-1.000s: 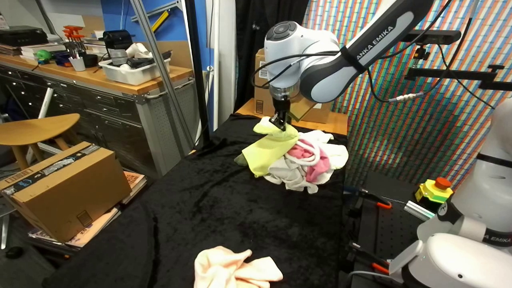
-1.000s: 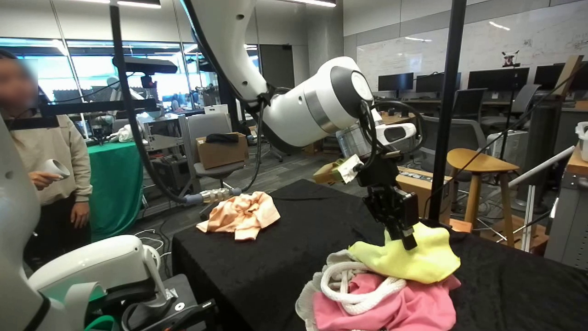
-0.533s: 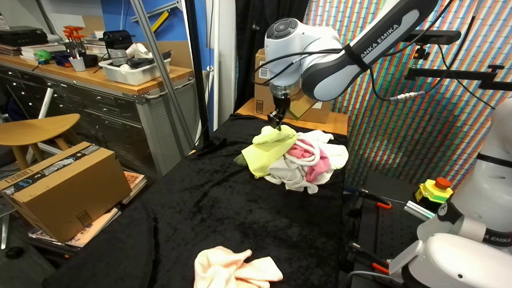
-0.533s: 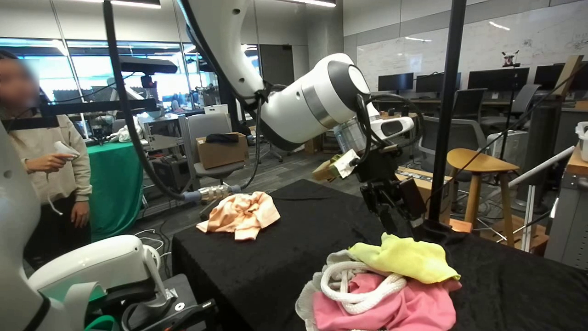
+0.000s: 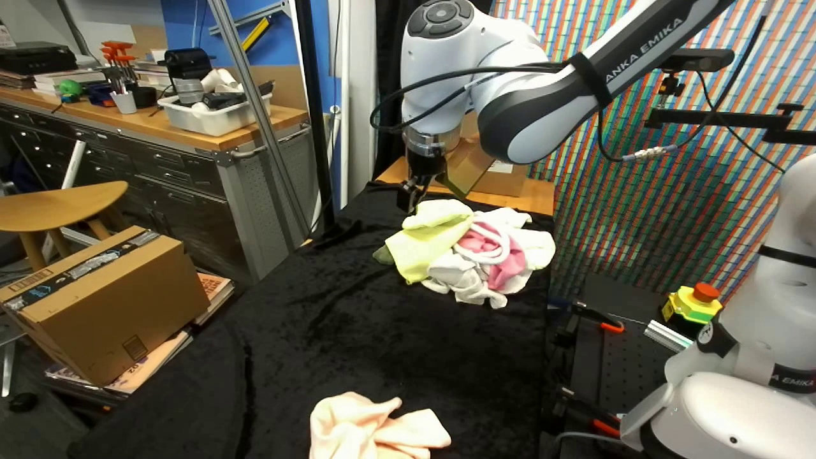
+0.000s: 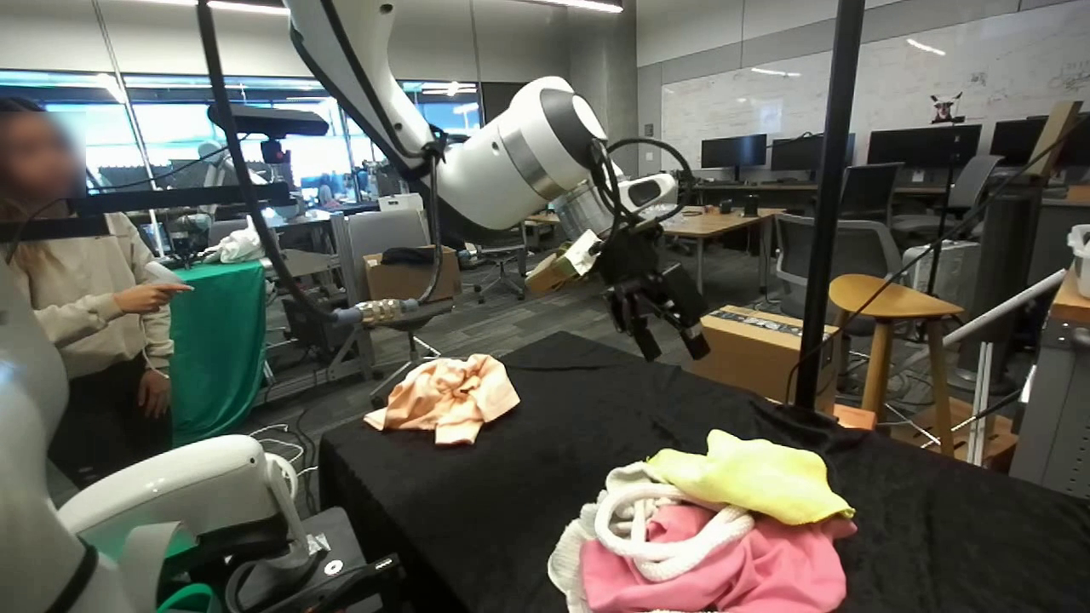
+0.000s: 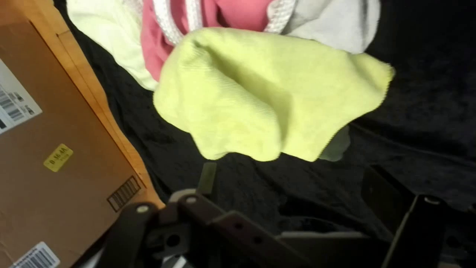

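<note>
I find a black drape [image 6: 528, 477] beneath me; on wood [image 7: 81, 70] beside it, a cardboard box [image 7: 67, 130]. A cloth heap [image 6: 724, 562] lies on the drape, a peach cloth [image 6: 451, 396] well apart. Yellow cloth [image 7: 267, 100] tops the heap, below and clear of my spread claw [image 6: 674, 345].

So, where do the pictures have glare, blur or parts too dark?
In an exterior view, the windows glare and the person's face is blurred; in the wrist view, the gripper looks underlit against the black cloth, while the yellow cloth shows shadow in its fold.
</note>
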